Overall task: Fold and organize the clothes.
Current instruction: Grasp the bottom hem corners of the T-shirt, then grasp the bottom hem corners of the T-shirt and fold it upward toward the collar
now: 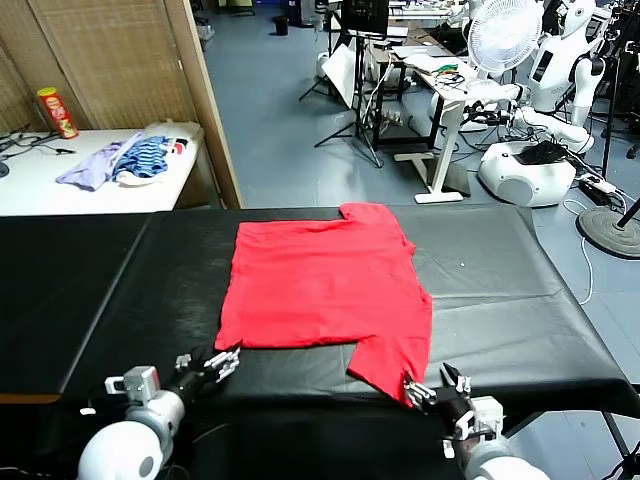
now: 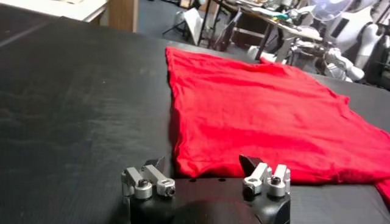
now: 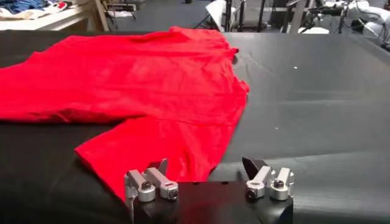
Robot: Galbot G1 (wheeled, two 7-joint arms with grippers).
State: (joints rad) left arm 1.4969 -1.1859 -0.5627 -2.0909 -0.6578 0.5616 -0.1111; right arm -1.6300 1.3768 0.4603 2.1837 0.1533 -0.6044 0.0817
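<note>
T-shirt [image 1: 322, 290] flat on black table [image 1: 500, 290], centre of head view, one sleeve trailing toward lower right. Left gripper [image 1: 222, 361] lower left, just off shirt's near corner, fingers spread, holding nothing. Right gripper [image 1: 432, 386] lower right at sleeve edge, fingers apart; contact with cloth unclear. Garment heap [image 1: 125, 162] upper left.

We list one bright red short-sleeved T-shirt [image 1: 325, 285], plain side up, spread flat and lightly wrinkled on the black table [image 1: 520, 300], one sleeve angled toward the near edge.
</note>
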